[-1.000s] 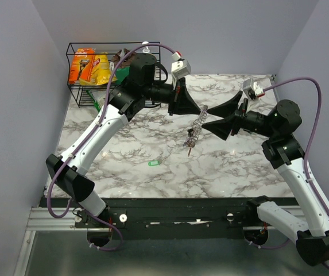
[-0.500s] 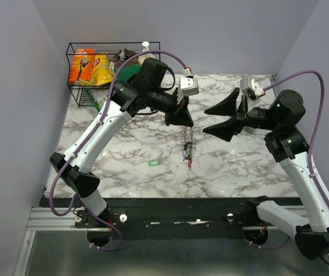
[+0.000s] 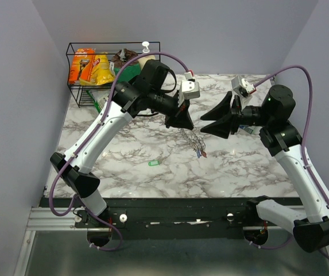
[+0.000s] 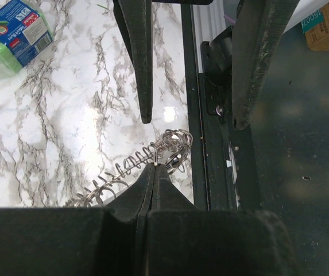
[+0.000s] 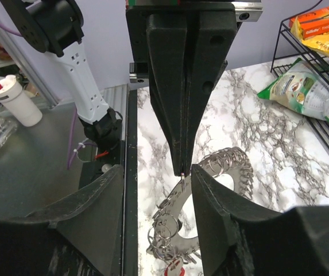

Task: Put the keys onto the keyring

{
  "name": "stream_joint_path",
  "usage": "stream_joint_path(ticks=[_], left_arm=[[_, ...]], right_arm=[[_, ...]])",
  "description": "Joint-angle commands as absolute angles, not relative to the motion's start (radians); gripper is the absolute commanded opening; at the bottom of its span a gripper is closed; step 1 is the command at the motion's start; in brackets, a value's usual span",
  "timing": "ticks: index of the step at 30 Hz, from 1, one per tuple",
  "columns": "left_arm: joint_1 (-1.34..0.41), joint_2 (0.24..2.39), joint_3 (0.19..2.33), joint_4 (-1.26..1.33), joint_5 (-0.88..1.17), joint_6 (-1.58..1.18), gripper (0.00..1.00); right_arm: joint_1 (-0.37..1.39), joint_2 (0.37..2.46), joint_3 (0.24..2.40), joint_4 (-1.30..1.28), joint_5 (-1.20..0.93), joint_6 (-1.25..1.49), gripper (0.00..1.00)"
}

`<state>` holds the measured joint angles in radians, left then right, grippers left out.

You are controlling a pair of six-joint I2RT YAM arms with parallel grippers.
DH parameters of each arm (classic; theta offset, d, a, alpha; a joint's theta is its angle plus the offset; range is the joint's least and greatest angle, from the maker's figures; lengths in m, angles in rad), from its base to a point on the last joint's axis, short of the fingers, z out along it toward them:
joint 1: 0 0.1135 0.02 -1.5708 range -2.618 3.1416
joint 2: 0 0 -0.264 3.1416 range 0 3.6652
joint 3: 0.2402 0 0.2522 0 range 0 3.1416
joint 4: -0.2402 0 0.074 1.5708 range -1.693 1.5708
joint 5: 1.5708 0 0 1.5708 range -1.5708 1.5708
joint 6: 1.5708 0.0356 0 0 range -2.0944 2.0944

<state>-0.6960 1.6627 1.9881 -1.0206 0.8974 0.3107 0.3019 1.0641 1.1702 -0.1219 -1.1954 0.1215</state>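
The keyring (image 3: pixel 196 142), a thin ring crowded with silver rings, hangs from my left gripper (image 3: pixel 189 126), which is shut on its top loop. A red-tagged key (image 3: pixel 202 153) dangles at its lower end. My right gripper (image 3: pixel 202 123) stands open beside it, its fingers to either side of the left fingertips. In the right wrist view the keyring (image 5: pixel 233 167) curves behind my right gripper (image 5: pixel 155 190), and the red key (image 5: pixel 178 265) shows at the bottom. In the left wrist view the left gripper (image 4: pixel 155 167) pinches the keyring (image 4: pixel 124 172). A green-tagged key (image 3: pixel 154 163) lies on the marble.
A wire basket (image 3: pixel 78 86) with snack packets stands at the back left corner. A blue and green packet (image 4: pixel 15 29) lies on the marble. A white bottle (image 5: pixel 15 100) stands beyond the table's near edge, by the left arm's base.
My right gripper began to close its open jaws beside the keyring. My left gripper swung the hanging keyring to the right.
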Motion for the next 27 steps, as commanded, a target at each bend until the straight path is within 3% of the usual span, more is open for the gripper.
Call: stream_joint_path(ticks=[1, 21, 27], left_arm=[[-0.704, 1.646, 2.023, -1.011, 0.93, 0.313, 0.0], [-0.716, 1.654, 2.016, -0.956, 0.943, 0.272, 0.0], [-0.719, 1.66, 2.019, -0.951, 0.943, 0.267, 0.0]], right_arm=[[0.305, 1.078, 1.143, -0.129, -1.212, 0.118, 0.55], [0.307, 1.121, 1.068, -0.041, -1.256, 0.169, 0.45], [0.305, 1.135, 1.063, -0.038, -1.235, 0.19, 0.26]])
